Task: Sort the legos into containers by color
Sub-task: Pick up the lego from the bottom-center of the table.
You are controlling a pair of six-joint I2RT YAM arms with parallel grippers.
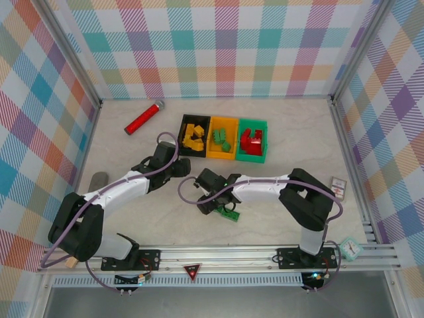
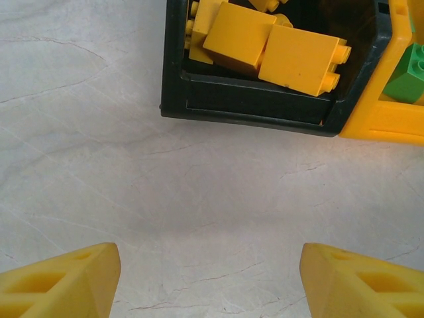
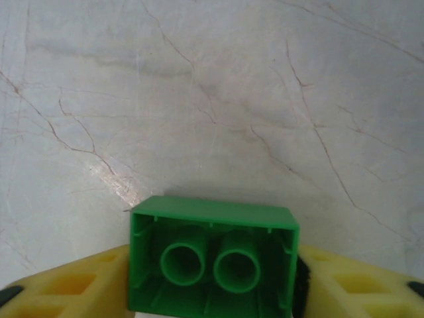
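Observation:
Three bins stand in a row at the back. The black bin [image 1: 194, 136] holds yellow bricks [image 2: 301, 59], the orange-yellow bin [image 1: 223, 138] holds green bricks [image 2: 412, 71], and the green bin [image 1: 252, 140] holds red bricks [image 1: 250, 138]. My left gripper [image 2: 211, 278] is open over bare table just in front of the black bin [image 2: 252, 106], with nothing between its yellow fingers [image 2: 63, 281]. Low over the table in front of the bins, my right gripper [image 3: 212, 278] is closing on a green brick [image 3: 212, 255] whose hollow underside faces the camera. From above, that green brick [image 1: 229, 213] sits between the right gripper's fingers.
A long red cylinder with a silver end [image 1: 144, 117] lies at the back left. A grey object [image 1: 98, 180] rests by the left wall. A small card [image 1: 338, 187] and a small clock [image 1: 350, 249] sit at the right edge. Checked walls enclose the table.

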